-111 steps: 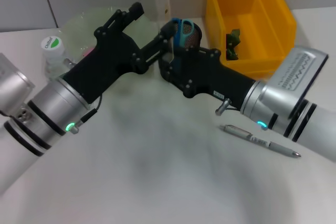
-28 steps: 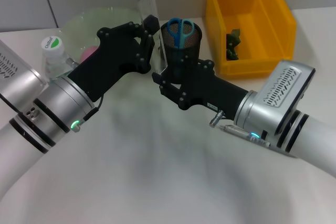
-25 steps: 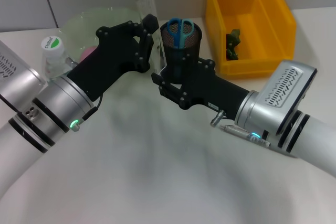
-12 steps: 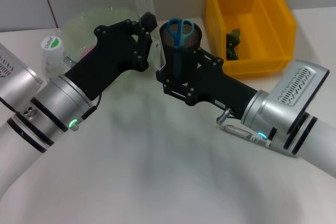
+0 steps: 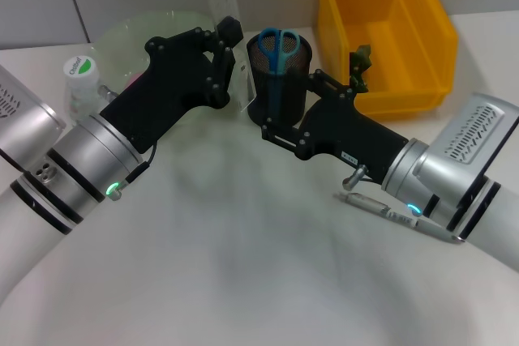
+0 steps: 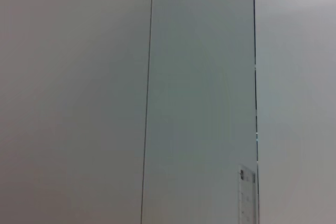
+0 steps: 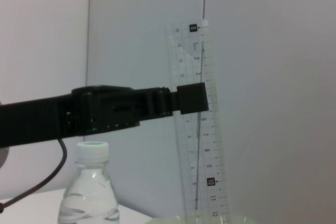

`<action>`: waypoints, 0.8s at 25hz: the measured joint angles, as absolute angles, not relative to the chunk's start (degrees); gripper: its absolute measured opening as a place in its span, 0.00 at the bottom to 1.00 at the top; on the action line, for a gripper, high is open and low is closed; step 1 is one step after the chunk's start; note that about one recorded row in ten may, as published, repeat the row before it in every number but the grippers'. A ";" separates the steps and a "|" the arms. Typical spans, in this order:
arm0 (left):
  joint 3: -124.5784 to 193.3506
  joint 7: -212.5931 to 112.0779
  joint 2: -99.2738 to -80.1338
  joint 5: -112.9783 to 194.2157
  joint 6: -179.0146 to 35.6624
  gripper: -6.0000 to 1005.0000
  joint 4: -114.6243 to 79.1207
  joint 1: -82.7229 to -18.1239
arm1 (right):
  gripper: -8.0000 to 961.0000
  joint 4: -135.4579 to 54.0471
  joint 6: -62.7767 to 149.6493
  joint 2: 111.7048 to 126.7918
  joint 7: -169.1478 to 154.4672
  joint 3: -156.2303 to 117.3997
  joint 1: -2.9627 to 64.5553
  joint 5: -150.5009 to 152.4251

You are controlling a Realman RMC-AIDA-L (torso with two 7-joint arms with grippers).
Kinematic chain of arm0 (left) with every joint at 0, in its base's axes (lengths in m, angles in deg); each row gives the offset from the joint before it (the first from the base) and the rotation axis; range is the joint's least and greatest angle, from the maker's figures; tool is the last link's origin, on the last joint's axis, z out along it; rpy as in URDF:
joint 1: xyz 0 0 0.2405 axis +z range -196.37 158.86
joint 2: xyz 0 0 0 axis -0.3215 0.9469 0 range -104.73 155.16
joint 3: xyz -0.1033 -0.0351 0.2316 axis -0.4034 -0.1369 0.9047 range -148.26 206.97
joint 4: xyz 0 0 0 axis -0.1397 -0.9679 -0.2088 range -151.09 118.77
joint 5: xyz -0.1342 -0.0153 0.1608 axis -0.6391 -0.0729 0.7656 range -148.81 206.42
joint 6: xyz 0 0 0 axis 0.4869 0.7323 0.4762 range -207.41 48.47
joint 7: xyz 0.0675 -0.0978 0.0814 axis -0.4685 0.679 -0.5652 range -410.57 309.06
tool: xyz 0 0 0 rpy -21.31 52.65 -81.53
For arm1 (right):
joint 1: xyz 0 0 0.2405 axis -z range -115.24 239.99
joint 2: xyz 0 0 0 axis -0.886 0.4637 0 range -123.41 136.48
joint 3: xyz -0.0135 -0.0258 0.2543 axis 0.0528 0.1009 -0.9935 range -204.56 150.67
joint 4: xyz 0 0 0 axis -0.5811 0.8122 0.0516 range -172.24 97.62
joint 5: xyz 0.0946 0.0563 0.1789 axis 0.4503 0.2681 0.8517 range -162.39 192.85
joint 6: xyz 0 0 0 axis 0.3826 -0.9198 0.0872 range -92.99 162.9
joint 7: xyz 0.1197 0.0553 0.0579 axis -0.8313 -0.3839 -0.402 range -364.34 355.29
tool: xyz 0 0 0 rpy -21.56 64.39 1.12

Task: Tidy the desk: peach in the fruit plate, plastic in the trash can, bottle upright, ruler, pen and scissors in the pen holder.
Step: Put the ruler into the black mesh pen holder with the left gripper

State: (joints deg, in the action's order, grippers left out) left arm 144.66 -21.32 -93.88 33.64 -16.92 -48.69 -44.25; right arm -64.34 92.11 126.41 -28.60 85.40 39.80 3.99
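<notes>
Left tool (image 5: 230,46): upper centre of the head view, closed on the ruler (image 5: 229,38). We see the clear ruler held nearly upright, its lower end just left of the holder (image 5: 280,79), its top a little below the frame's upper edge. In the right wrist view the ruler (image 7: 202,124) stands vertical with a black finger (image 7: 190,98) across its middle. In the left wrist view only a corner of the ruler (image 6: 247,195) shows at lower right, against a grey wall.

Right tool (image 5: 280,123): centre of the head view, well above the bench, beside the holder. It is open; we cannot tell whether it touches the holder.

Holder: black mesh cup, upright, centre top of the head view. Scissors (image 5: 276,48) with blue handles stand inside it.

Pen (image 5: 401,218): lies flat on the bench (image 5: 243,281) at lower right, partly under the right arm.

Bin (image 5: 385,30): yellow, upper right, with a dark green scrap (image 5: 359,66) at its near left inner wall.

Plate (image 5: 154,34): pale green, upper left, behind the left arm. A sliver of pink shows at the arm's edge; we cannot identify it.

Bottle (image 5: 81,87): upright at far left, white cap with green label; also seen upright at lower left of the right wrist view (image 7: 92,190).
</notes>
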 joint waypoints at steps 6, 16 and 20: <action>144.50 -21.32 -93.81 33.64 -16.24 0.03 -48.69 -44.25 | 0.80 -62.43 96.56 126.42 -29.30 83.81 40.33 3.99; 144.27 -21.97 -93.94 33.64 -14.76 0.03 -48.68 -45.12 | 0.80 -54.34 107.26 126.15 -35.56 81.12 40.47 3.87; 144.29 -22.01 -93.96 33.63 -14.86 0.03 -48.72 -46.47 | 0.80 -51.67 108.65 126.01 -37.14 81.33 40.03 3.48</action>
State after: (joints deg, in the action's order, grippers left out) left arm 144.29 -22.01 -93.96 33.63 -14.86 -48.72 -46.47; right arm -51.67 108.65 126.01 -37.14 81.33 40.03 3.48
